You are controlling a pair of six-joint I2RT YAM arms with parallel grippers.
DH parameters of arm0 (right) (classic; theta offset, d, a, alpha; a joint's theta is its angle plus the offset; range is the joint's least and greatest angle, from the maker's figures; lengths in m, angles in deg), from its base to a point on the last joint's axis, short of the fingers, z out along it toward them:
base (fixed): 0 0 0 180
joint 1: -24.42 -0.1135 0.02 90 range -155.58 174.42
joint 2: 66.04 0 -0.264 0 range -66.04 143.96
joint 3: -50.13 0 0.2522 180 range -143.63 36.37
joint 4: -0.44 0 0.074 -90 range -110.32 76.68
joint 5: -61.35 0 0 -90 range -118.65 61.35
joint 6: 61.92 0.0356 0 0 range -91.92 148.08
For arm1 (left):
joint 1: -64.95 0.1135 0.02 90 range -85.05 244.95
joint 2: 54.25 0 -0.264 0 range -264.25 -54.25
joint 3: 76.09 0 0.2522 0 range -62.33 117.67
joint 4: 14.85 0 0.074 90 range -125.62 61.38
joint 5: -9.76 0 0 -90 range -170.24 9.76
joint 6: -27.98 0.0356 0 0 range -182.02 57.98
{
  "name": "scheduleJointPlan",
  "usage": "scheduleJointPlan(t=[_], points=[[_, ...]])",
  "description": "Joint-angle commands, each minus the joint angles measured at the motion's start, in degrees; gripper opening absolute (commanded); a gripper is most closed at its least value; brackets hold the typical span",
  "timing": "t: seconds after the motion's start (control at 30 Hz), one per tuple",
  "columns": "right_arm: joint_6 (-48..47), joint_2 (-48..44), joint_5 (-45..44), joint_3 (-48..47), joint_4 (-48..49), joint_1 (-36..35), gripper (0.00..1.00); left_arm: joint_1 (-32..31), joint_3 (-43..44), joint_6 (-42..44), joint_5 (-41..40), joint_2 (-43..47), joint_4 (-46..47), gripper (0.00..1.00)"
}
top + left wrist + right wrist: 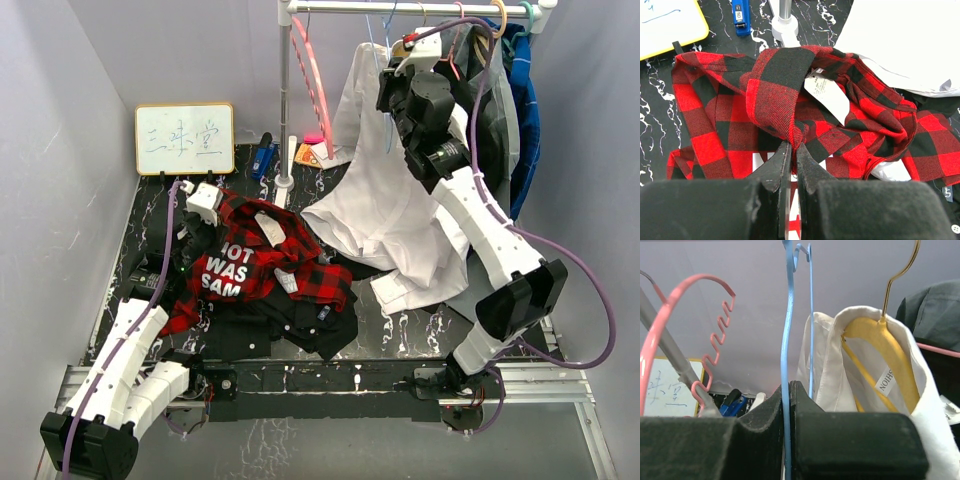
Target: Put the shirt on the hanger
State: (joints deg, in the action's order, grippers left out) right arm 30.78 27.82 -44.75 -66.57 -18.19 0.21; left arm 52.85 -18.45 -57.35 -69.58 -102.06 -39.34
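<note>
A black marbled table (420, 335) stands between pale grey walls, with a clothes rail (420, 8) across the top. The left gripper (792, 150) is all but closed, its jaws pinching a fold of the red-and-black buffalo-plaid shirt (715, 100). This lies crumpled on the table's left half, partly over a black shirt (300, 325), and a white label (827, 95) shows among its folds. From above we read only "OT WAS SAM", as the first letter is tucked under cloth. The right gripper (786, 387) is up by the rail, clamped tight on the shaft of the light-blue wire hanger (785, 340). Its hook runs out of the wrist picture's top and its lower part stays in sight between the fingers. We find it crowded there: a pink notched hanger (670, 305) is just to one side and a yellow hanger (880, 335) just to the other. The yellow one carries a white dress shirt (835, 355), whose tail drapes onto the table just beside the plaid. In the overhead view we can barely trace the blue wire against that white cloth. A whiteboard (185, 138) leans at the back left
</note>
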Motion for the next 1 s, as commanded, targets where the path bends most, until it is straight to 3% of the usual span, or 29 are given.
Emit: scheduleJointPlan(t=[0.0, 0.2, 0.43, 0.63, 0.77, 0.97], points=[[2.2, -4.3, 2.3, -2.2, -0.7, 0.3, 0.0, 0.4, 0.1, 1.2, 0.8, 0.2, 0.4, 0.0], [6.2, -21.9, 2.3, 19.4, 2.4, 0.3, 0.0, 0.4, 4.6, 6.4, 4.1, -1.9, -3.2, 0.0], [8.0, -41.6, 12.0, 29.9, -11.7, 0.3, 0.0, 0.4, 8.5, 14.9, 6.2, -2.8, -8.2, 0.0], [11.4, -54.0, 28.5, 30.5, -24.0, 0.3, 0.0, 0.5, 10.8, 21.8, 7.7, -1.3, -12.2, 0.0], [15.6, -58.8, 41.8, 31.2, -21.7, 0.3, 0.0, 0.4, 13.5, 22.5, 4.7, -2.0, -13.4, 0.0], [22.6, -57.4, 60.5, 34.8, -15.5, 0.4, 0.0, 0.4, 14.7, 21.4, -3.3, -2.8, -10.7, 0.0]])
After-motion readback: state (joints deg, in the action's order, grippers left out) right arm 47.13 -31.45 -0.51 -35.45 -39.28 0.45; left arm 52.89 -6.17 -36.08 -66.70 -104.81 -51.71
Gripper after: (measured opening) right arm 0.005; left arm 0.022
